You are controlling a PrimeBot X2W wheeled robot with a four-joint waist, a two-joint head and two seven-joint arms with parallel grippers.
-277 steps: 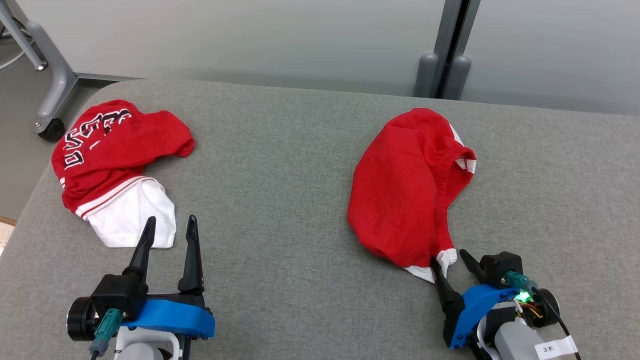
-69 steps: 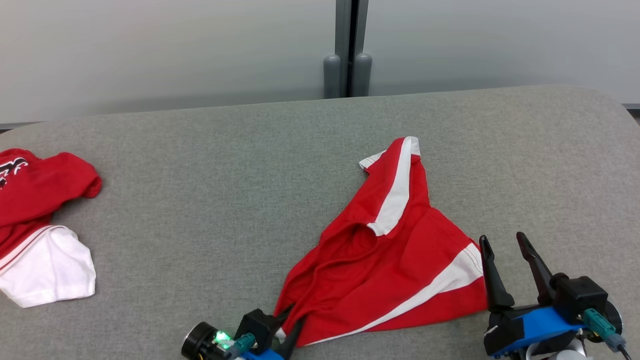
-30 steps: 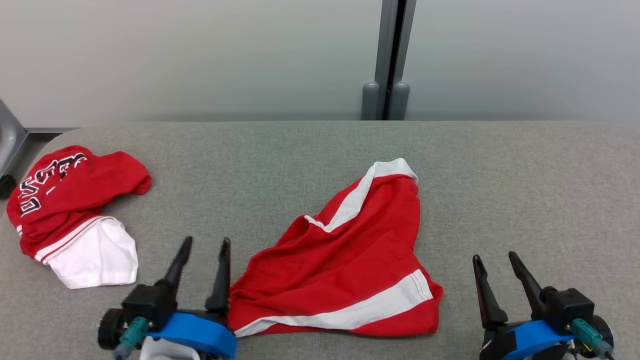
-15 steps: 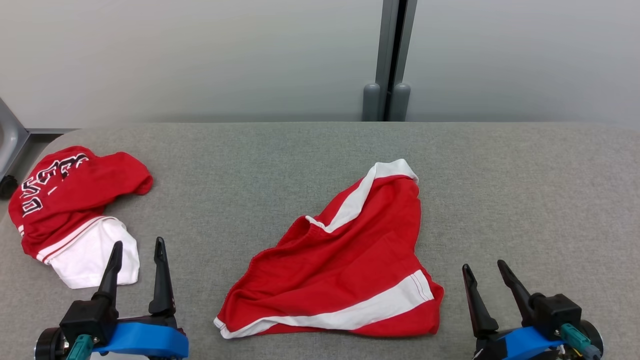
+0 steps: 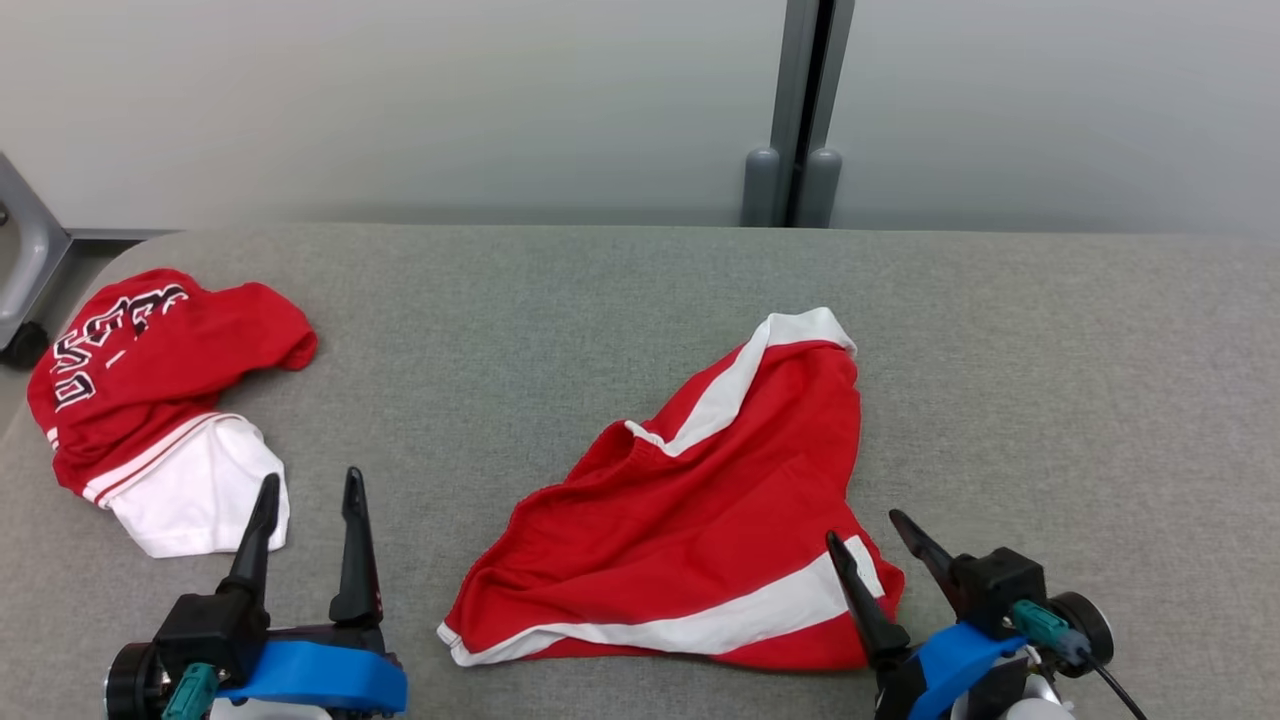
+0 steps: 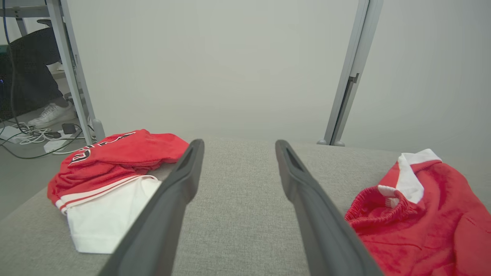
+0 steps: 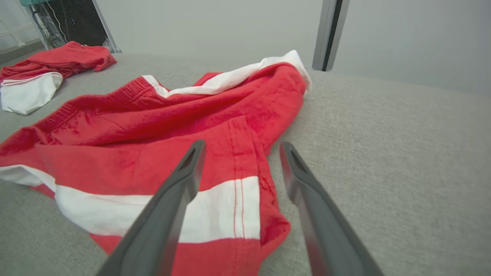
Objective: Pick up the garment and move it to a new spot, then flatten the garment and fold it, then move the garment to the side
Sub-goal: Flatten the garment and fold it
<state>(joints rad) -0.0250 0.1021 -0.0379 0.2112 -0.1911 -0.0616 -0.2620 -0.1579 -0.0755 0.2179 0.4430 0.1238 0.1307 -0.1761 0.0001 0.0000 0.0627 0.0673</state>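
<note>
The garment (image 5: 700,500), red shorts with white stripes, lies crumpled and partly spread on the grey table (image 5: 560,300). My right gripper (image 5: 865,528) stands open at the garment's near right corner, one finger over the cloth and the other off its edge. The right wrist view shows that corner of the garment (image 7: 238,153) between the fingers of the right gripper (image 7: 239,147), with nothing gripped. My left gripper (image 5: 308,488) is open at the lower left, over bare table. In the left wrist view the left gripper (image 6: 236,143) points between the two cloth piles, with the garment (image 6: 422,214) to its right.
A second red and white garment with black lettering (image 5: 150,390) lies bunched at the table's left end, also seen as the lettered garment (image 6: 107,168). A grey post (image 5: 800,110) stands behind the table. A metal frame leg (image 5: 25,260) and a person's shoe (image 6: 53,113) are off to the left.
My right gripper has moved left and forward to the garment's near right corner. The left gripper shifted slightly. The garment lies as before; the camera moved a little.
</note>
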